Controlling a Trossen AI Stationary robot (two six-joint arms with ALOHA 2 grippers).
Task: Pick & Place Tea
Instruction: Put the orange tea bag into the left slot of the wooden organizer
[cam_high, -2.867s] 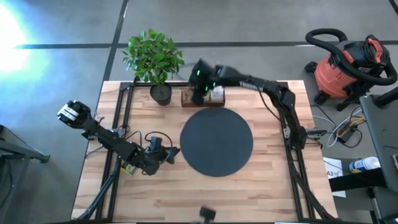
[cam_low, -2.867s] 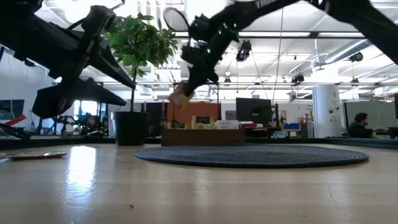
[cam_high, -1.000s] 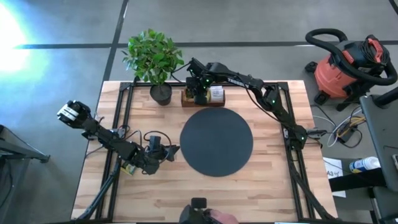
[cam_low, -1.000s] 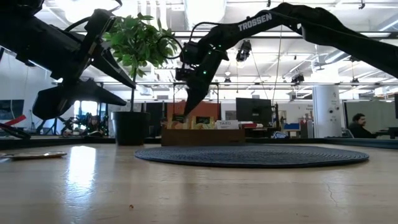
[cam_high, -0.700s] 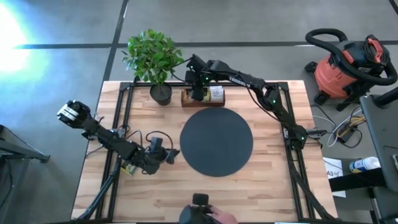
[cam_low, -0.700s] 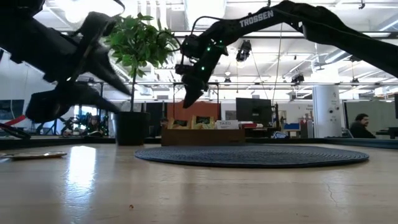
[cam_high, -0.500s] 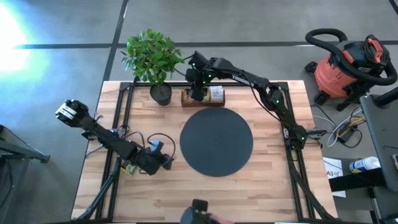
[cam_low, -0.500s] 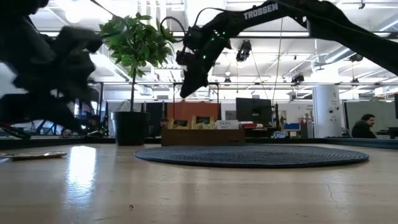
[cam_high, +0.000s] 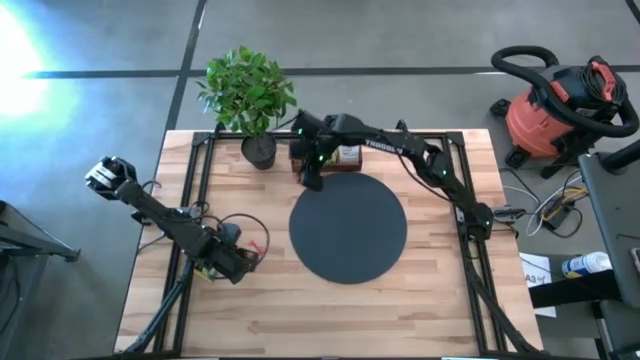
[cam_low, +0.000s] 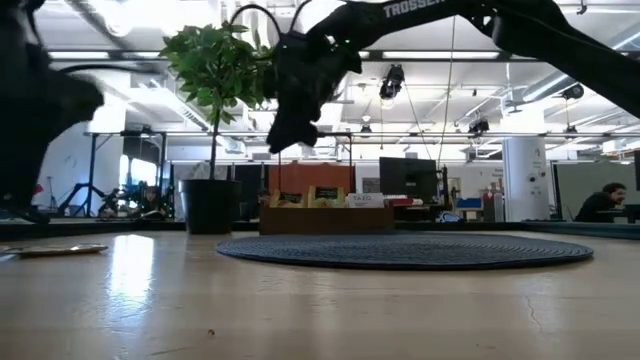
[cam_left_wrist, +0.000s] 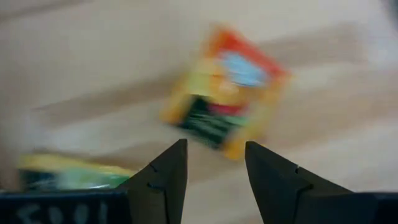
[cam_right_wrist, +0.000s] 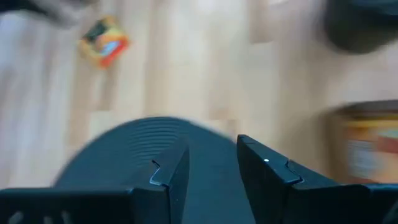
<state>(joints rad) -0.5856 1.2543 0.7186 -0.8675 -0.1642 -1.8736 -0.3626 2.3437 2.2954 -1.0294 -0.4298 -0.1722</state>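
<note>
Open workshop hall behind, ceiling lights and monitors across the low view, a person (cam_low: 610, 203) seated far off at the right edge. Grey floor around a pale wooden counter (cam_high: 420, 300), a red shop vacuum (cam_high: 560, 105) beyond its right side. On the counter: black disc (cam_high: 348, 228) at centre, potted plant (cam_high: 250, 95) at the far left corner, brown wooden tray (cam_high: 345, 157) just beside the pot at the far edge.

Right end effector (cam_high: 311, 178) poised over the disc's far rim, just in front of the tray, raised well above the counter in the low view (cam_low: 282, 135). Fingers (cam_right_wrist: 169, 174) parted by a narrow gap, nothing between them, disc edge below and a blurred tray corner to one side.

Left end effector (cam_high: 243, 262) low over the bare wood left of the disc. Fingers (cam_left_wrist: 165, 180) parted by a narrow gap, nothing gripped. Directly ahead of them, flat on the wood, an orange-red tea sachet (cam_left_wrist: 225, 92), tilted, not touching the fingers; same sachet seen far off from the right wrist (cam_right_wrist: 104, 42). A green-and-yellow packet (cam_left_wrist: 71, 172), blurred, close beside the left finger. Further sachets in the tray too small to tell apart.
</note>
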